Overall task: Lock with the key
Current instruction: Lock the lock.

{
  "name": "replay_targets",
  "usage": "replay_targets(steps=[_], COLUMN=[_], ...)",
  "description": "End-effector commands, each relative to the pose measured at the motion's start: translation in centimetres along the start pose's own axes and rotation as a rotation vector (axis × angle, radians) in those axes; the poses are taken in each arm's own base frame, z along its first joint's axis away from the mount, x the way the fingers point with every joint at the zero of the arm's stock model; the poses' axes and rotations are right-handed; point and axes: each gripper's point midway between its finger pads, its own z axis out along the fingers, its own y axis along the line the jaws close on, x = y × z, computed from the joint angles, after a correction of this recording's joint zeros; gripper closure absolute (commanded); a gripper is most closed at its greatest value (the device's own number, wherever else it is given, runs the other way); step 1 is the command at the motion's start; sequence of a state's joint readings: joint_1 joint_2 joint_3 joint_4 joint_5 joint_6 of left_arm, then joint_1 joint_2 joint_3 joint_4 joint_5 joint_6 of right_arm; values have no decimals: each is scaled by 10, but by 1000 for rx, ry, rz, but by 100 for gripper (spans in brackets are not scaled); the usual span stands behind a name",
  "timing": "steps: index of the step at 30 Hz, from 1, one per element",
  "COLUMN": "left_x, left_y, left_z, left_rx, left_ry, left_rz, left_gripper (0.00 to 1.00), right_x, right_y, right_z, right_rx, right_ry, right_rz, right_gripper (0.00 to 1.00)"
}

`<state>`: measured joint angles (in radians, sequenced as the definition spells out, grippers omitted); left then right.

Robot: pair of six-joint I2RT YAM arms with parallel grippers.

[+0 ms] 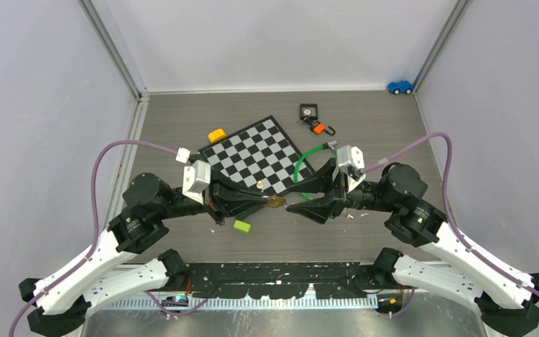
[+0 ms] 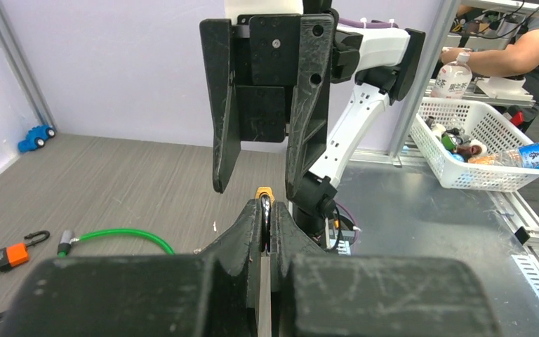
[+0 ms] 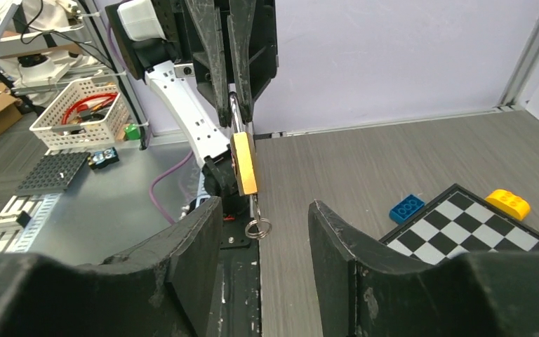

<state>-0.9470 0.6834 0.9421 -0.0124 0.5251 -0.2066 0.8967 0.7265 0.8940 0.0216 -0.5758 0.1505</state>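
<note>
Half done at best, judging by the layout. Found the left gripper [image 3: 233, 105] clamped tight on the shackle end of the padlock [image 3: 243, 163], holding the brass body in the air between the two arms, over the table [image 1: 393, 140] just off the near corner of the checkerboard [image 1: 256, 154]. Found the key [image 3: 253, 205] seated in the free end of the lock, with the key ring [image 3: 257, 227] dangling from it. Found the right gripper [image 2: 258, 184] half open, one finger on either side of the key, gripping nothing. Unable to confirm the shackle pressed home; hidden inside the left fingers.

Recommended for the step in hand:
- Advance until the pads bracket the key's head, not the loose ring.
- Close flat on the head, then turn by wrist roll alone, about the key's own line.
- Keep the left clamp firm against the twist; avoid any side load likely to lever the lock out of its hold.

Clearance: grippers nose to nose, so little room for travel along their shared line. Open air above and to both sides. Below, note the green block [image 1: 241, 226] near the left arm and the green cable [image 1: 302, 165] beside the right arm; neither touching.
</note>
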Motion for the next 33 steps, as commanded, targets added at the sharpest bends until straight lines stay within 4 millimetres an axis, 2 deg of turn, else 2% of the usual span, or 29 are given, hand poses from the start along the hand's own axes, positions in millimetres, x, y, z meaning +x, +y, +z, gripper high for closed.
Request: replay_targets(steps=[1,12,20,33], left_x=[-36,-36,-35,-38], left_y=[-11,-12,-11,-10], left_z=[0,1,2,1], left_rx=[45,54,52,41], left_ry=[-102,-101,-100,-110], left_rz=[53,44,42,46], left_gripper=[100,100,100,100], right_x=[-21,-14,-15,-6], right_y=[14,12,13,14], right_z=[0,5,4,2], right_rx=[-67,-84,-86,-90], right_ry=[-38,-16,-18,12], right_rz=[-9,-21,-28,-25], right_gripper=[48,60,73,68])
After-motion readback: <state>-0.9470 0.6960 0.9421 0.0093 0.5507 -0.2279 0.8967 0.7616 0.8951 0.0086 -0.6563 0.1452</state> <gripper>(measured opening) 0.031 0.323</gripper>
